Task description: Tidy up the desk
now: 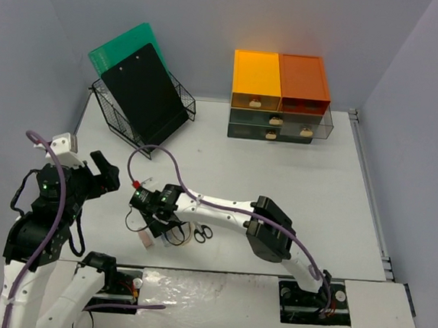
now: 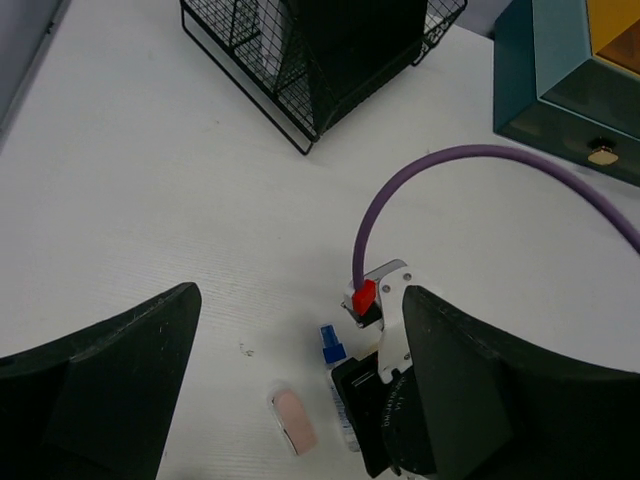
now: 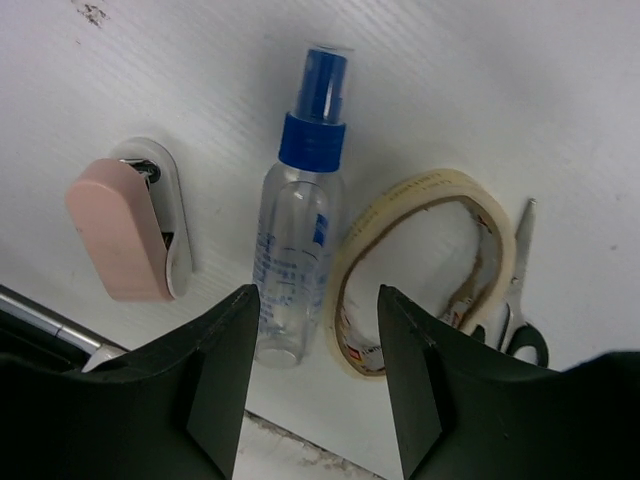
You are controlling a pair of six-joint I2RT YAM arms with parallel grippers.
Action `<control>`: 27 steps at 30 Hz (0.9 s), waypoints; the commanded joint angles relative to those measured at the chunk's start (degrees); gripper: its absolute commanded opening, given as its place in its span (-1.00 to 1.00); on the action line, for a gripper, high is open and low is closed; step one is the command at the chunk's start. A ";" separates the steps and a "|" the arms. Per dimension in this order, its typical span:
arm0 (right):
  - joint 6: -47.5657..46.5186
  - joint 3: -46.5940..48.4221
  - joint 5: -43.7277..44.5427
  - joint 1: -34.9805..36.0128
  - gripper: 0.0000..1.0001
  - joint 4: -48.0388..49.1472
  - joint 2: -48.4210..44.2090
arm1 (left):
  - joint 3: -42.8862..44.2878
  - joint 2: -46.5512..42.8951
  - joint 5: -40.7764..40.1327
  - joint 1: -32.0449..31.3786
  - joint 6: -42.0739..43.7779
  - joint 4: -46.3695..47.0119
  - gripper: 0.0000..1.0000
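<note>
Straddling the spray bottle (image 3: 295,270) at the counter's (image 1: 279,177) near edge | right hand (image 3: 315,300): open, nothing gripped | left hand (image 2: 300,295): wide open, empty, toward left edge.

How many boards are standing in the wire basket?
2: a black clipboard in front and a green board right behind it, both leaning back in the basket. More could be hidden behind them.

Bright, even overhead light; soft shadows, sharp focus.
</note>
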 commanded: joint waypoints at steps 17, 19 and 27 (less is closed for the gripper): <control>-2.78 5.40 0.02 1.80 -0.15 -0.58 6.56 | 5.24 0.43 -6.63 -0.17 0.60 1.22 0.60; -2.70 5.62 -0.13 1.80 -0.19 -0.58 6.78 | 5.17 0.44 -6.63 -0.17 0.67 1.44 0.60; -2.49 5.96 0.27 2.03 -0.24 -0.84 5.88 | 5.16 0.58 -6.57 -0.17 0.97 1.64 0.60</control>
